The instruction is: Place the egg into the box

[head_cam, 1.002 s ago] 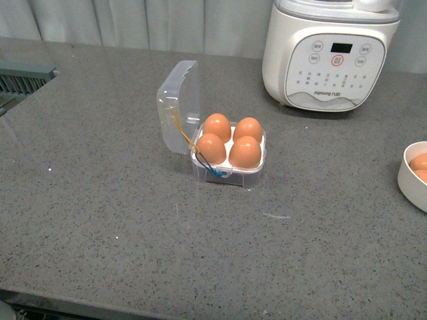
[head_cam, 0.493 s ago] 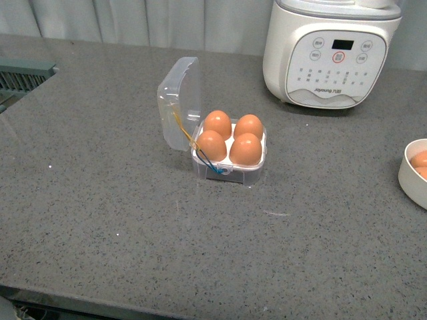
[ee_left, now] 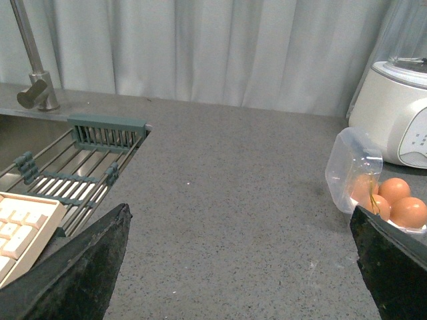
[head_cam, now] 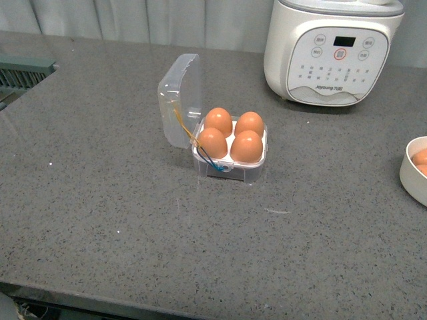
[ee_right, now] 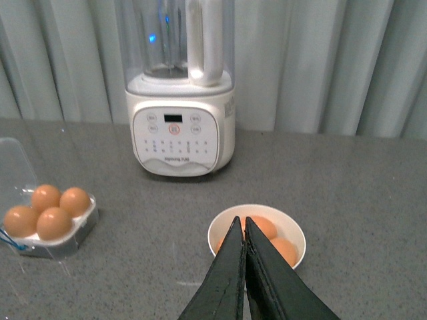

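The left claw (ee_left: 239, 210) is spread wide, its two dark, rough-edged fingers (ee_left: 87, 267) far apart with only bare desk between them; it holds and touches nothing. The right claw (ee_right: 241, 230) has its black tapering fingers pressed together to a point, with nothing seen between them.

On the grey speckled stone desk (head_cam: 133, 220) stands the small square clear-plastic box (head_cam: 230, 170) with a white inner tray. Four smooth orange-brown eggs (head_cam: 246, 147) fill its four cells, one in each, blunt ends down. Its hinged clear lid (head_cam: 180, 100) stands upright at the box's left side, and thin yellow and blue cords (head_cam: 200, 150) run across the near left corner.

Behind the box and to its right is a big glossy white appliance (head_cam: 333, 53) with a button panel. The right wrist view shows its clear jug (ee_right: 175, 33). Well to the right of the box sits a round white bowl (head_cam: 410, 177). The front view cuts it off, while the right wrist view shows it whole with more orange-brown eggs inside.

The left wrist view shows a grey-green slatted rack (ee_left: 107, 130) and a metal tap (ee_left: 33, 87), far to the left of the box.
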`<control>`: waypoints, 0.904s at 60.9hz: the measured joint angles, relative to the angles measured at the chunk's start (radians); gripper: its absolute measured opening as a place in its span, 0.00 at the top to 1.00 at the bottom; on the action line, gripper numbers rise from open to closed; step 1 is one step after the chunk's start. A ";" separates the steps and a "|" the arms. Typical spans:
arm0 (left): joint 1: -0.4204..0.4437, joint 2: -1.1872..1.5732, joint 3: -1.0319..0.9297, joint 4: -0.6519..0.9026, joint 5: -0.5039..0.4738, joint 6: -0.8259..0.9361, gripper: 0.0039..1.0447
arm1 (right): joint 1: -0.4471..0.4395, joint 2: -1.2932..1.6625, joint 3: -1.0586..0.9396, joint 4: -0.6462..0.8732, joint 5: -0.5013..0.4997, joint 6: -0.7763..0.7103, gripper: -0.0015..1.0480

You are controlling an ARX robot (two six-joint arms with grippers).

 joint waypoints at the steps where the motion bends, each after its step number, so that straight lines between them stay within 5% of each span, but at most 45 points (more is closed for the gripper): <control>1: 0.000 0.000 0.000 0.000 0.000 0.000 0.06 | 0.000 0.000 0.000 -0.001 0.000 0.000 0.99; 14: 0.000 0.003 0.000 -0.003 0.005 -0.005 0.06 | 0.000 0.000 0.000 -0.005 0.000 -0.001 0.98; 22: -0.024 0.204 0.044 -0.012 0.050 -0.084 0.06 | 0.000 0.000 0.000 -0.005 -0.001 0.000 0.77; 46: -0.132 1.118 0.192 0.633 -0.063 -0.241 0.06 | 0.000 0.000 0.000 -0.005 -0.001 0.000 0.09; 55: -0.170 1.332 0.282 0.711 -0.082 -0.301 0.06 | 0.000 0.000 0.000 -0.005 -0.001 0.001 0.09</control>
